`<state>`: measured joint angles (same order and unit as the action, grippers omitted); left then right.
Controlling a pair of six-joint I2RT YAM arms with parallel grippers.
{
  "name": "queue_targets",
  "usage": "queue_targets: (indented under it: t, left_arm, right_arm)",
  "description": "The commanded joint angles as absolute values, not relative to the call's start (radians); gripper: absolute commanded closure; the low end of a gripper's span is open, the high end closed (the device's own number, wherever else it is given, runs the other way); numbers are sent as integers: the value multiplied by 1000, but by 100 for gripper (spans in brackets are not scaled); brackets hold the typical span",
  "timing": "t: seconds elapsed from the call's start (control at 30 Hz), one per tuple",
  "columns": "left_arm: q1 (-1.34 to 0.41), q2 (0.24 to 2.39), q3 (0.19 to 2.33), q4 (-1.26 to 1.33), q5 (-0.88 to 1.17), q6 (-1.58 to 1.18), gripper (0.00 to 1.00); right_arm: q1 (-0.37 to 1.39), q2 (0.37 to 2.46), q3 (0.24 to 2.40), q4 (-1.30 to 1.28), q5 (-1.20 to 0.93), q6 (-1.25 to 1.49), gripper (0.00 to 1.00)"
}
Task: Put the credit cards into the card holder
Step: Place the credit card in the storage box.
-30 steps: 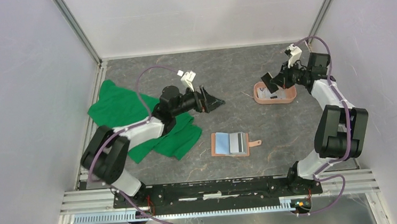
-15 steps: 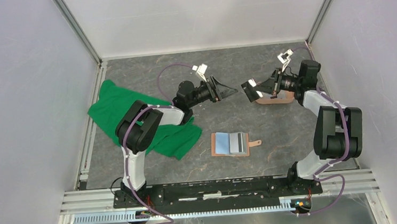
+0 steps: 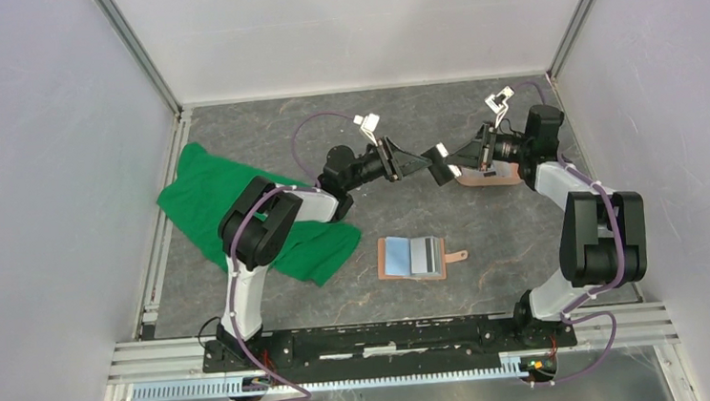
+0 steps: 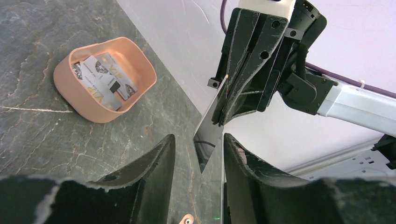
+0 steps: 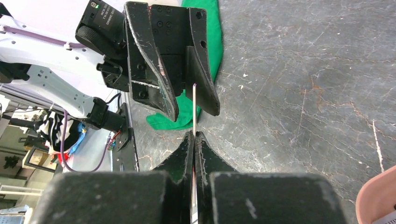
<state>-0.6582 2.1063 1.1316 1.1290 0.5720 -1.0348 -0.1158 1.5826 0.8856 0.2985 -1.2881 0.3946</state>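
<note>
Above the middle of the table my right gripper (image 3: 440, 167) is shut on one of the credit cards (image 4: 211, 122), a thin card with a glossy face. In the right wrist view that card (image 5: 194, 105) shows edge-on, sticking out from the right gripper (image 5: 194, 133). My left gripper (image 5: 194, 113) faces it with jaws open on either side of the card's free end, and a gap shows on both sides. More credit cards (image 4: 103, 77) lie in the salmon-pink tray (image 4: 140, 74). The card holder (image 3: 411, 257) lies open and flat nearer the arm bases.
A green cloth (image 3: 226, 196) lies crumpled at the left under the left arm. The pink tray (image 3: 493, 176) sits at the back right below the right wrist. Frame posts and pale walls enclose the dark stone-patterned table.
Both arms swung toward the middle until their grippers met. The right gripper carried a card away from the tray, and the left gripper's jaws narrowed around that card's free end.
</note>
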Motion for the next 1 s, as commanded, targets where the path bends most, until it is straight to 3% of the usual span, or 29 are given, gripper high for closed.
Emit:
queue_targets:
  t: [0.0, 0.1, 0.4, 0.8, 0.97]
  left_arm:
    - [-664, 2130, 1184, 1211, 604, -1092, 52]
    - [-666, 2141, 1199, 1218, 608, -1102, 56]
    - [-658, 2157, 1190, 1266, 646, -1117, 98]
    - [-598, 2158, 1131, 1384, 715, -1177, 98]
    - [-596, 2165, 1134, 1404, 739, -1189, 98]
  right_arm:
    - [-108, 1562, 883, 343, -1318, 405, 100]
    - [-104, 1566, 884, 343, -1319, 406, 100]
    - [-103, 1578, 890, 330, -1334, 395, 100]
    - [-86, 1607, 973, 84, -1378, 185, 69]
    - [-57, 1622, 995, 30, -1398, 140, 61]
